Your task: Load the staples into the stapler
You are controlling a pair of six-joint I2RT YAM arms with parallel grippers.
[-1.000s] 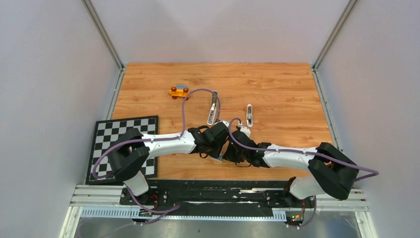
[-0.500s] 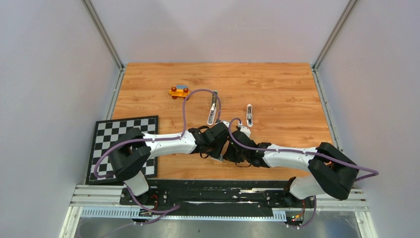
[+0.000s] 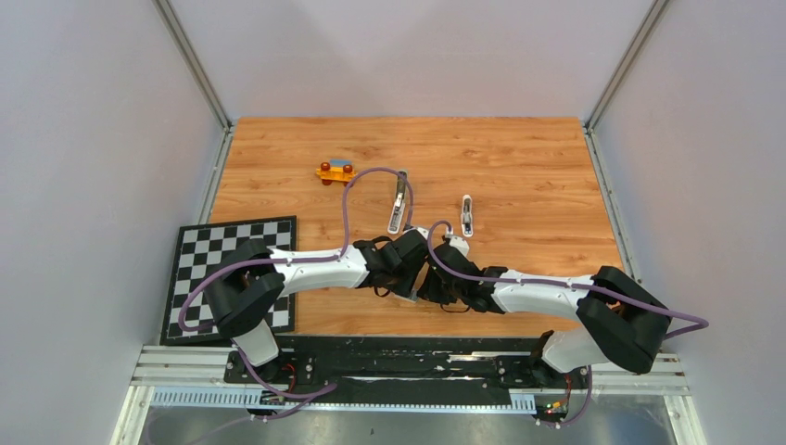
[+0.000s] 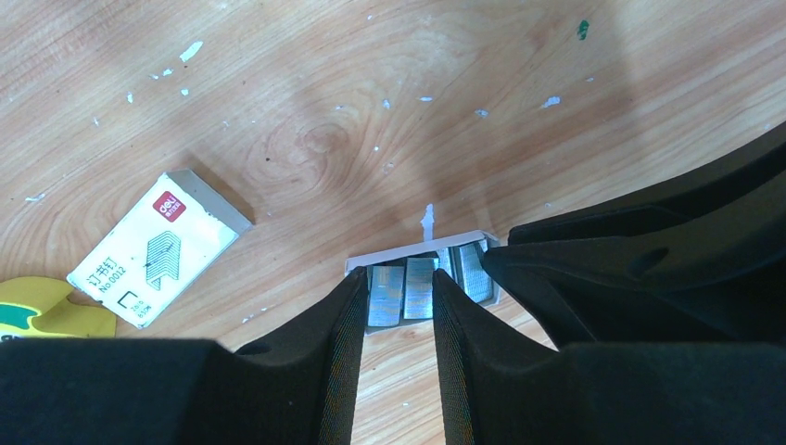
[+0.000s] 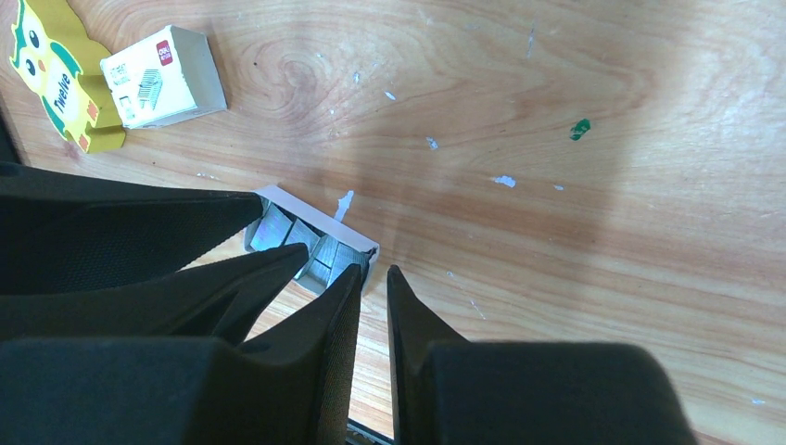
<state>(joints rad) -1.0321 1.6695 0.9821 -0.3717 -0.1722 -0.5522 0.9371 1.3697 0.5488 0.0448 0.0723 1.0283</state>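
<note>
Basically caught mid-pick at the near middle of the table (image 3: 519, 167). Found the staples (image 4: 419, 289) as silver strips side by side in a small white tray (image 4: 417, 247), directly under the left gripper (image 4: 399, 283). Saw its jaws part-way apart, straddling the strips across their width; could not tell if actually pinched. Saw the right gripper (image 5: 375, 271) nearly closed at the tray's right end, with only a slit between the jaws; could not tell if it pinched the tray wall. Judged the left arm better placed for the lift. Spotted the stapler (image 3: 397, 206), slim, lying farther out, long axis near-to-far, so judged the carry as a move away from the bases. Read on the white box (image 4: 159, 243) left of the tray: red "deli" logo, "No.0012", staple drawing. Read "Twelve" on the yellow owl card (image 5: 56, 79) beside it.
</note>
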